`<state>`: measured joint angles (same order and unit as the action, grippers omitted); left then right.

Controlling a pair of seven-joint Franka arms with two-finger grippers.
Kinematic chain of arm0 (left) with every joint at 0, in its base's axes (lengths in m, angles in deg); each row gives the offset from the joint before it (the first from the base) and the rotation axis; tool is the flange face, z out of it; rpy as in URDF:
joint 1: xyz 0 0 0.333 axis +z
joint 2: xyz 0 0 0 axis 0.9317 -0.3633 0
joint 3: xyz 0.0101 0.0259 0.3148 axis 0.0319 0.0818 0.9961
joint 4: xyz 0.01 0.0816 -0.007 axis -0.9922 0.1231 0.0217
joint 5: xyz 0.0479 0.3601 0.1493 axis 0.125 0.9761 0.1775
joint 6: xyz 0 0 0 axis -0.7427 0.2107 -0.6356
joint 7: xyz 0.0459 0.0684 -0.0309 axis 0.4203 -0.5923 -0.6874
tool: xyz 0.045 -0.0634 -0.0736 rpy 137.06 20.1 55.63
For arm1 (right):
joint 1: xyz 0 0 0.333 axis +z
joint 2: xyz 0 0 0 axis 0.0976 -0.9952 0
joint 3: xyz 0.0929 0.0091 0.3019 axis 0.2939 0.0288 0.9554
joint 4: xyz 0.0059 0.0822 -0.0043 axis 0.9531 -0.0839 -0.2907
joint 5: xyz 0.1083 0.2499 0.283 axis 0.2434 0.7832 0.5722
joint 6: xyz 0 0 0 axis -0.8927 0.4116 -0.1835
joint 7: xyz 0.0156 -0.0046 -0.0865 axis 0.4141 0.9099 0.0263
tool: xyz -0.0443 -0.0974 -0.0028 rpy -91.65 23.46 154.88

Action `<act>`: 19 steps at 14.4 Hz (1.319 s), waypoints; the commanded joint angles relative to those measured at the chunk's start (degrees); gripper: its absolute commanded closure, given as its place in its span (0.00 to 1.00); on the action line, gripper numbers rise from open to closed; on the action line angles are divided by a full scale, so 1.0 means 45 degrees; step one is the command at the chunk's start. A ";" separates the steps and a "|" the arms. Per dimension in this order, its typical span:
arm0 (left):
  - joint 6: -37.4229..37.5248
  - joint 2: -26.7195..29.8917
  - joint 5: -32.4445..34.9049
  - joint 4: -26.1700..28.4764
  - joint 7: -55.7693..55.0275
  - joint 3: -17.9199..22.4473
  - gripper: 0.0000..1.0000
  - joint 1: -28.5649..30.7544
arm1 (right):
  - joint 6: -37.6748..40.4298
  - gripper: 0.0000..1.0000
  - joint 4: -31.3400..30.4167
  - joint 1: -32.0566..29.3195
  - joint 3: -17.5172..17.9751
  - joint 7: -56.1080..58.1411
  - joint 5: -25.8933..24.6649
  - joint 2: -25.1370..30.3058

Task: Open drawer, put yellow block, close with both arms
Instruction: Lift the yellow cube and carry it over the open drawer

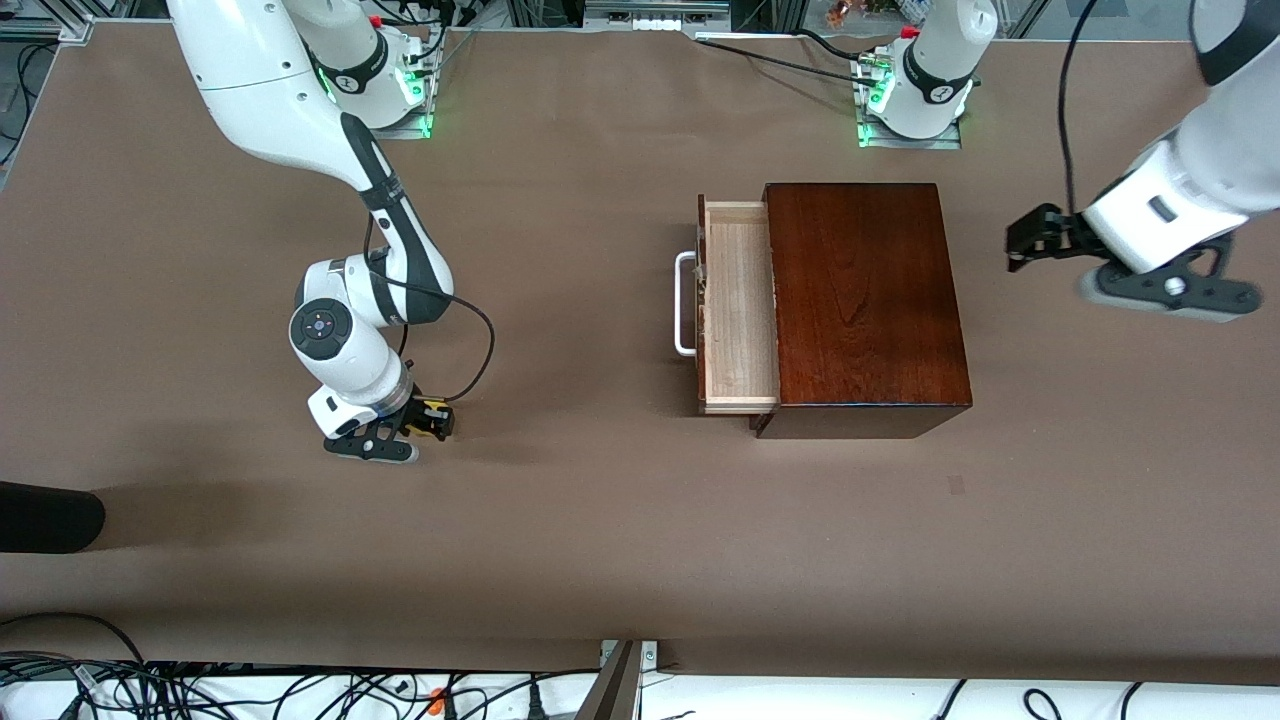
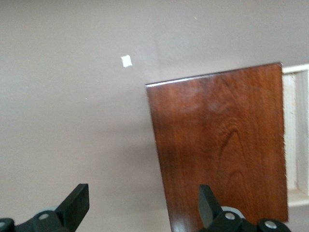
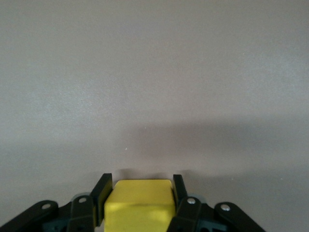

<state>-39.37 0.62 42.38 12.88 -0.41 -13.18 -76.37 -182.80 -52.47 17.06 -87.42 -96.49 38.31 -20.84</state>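
Note:
The drawer (image 1: 738,305) of the dark reddish-brown box (image 1: 865,305) stands pulled out, its pale inside bare and its white bar handle (image 1: 684,305) toward the right arm's end. My right gripper (image 1: 432,420) is low at the table near the right arm's end, shut on the yellow block (image 3: 140,205), with a finger pressed against each side of it; the block (image 1: 432,408) plainly shows between the fingers. My left gripper (image 1: 1030,240) hangs open in the air past the box at the left arm's end, its fingers (image 2: 77,205) wide apart over the table and the box's edge (image 2: 217,145).
A small white scrap (image 2: 126,61) lies on the brown table near the box. A dark object (image 1: 45,515) juts in at the table's edge toward the right arm's end. Cables lie along the table's near edge.

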 commanded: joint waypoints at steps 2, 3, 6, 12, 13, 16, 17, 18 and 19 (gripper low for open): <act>-0.0845 0.1742 -0.0275 0.2056 0.0213 0.0324 0.00 -0.0131 | 0.0181 1.00 0.0265 -0.0017 0.0006 0.0224 -0.0051 0.0009; -0.0825 0.1803 -0.0236 0.2096 0.0213 0.0129 0.00 -0.0131 | 0.0511 1.00 0.0284 -0.0017 0.0006 0.0243 -0.0070 0.0164; -0.0671 0.1725 -0.0138 0.2038 0.0213 0.0088 0.00 -0.0014 | 0.2439 1.00 0.0537 -0.0095 -0.0052 0.0476 -0.0051 0.1100; -0.0571 0.1588 -0.0138 0.1726 0.0233 0.0088 0.00 -0.0014 | 0.8922 1.00 0.1339 -0.0153 -0.0287 0.0090 0.0105 0.4593; -0.0571 0.1569 -0.0138 0.1706 0.0233 0.0146 0.00 -0.0014 | 0.9783 1.00 0.1513 -0.0115 -0.0229 -0.0609 0.0125 0.5063; -0.0571 0.1491 -0.0157 0.1609 0.0233 0.0185 0.00 -0.0014 | 1.2013 1.00 0.2721 0.0022 0.0296 -0.3808 0.0280 0.5478; -0.0571 0.1471 -0.0177 0.1608 0.0233 0.0205 0.00 -0.0014 | 1.2212 1.00 0.3132 0.0022 0.0686 -0.5056 0.0436 0.5401; -0.0571 0.1471 -0.0158 0.1608 0.0252 0.0205 0.00 0.0006 | 1.2194 1.00 0.3503 0.0061 0.1192 -0.6751 0.0650 0.5342; -0.0571 0.1471 -0.0138 0.1608 0.0272 0.0224 0.00 0.0044 | 1.2194 1.00 0.3604 0.0139 0.1642 -0.8334 0.0768 0.5322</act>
<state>-41.68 7.10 42.36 20.53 -0.25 -12.53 -76.46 -129.35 -39.69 17.16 -83.52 -121.92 40.46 4.96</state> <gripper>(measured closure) 0.000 0.445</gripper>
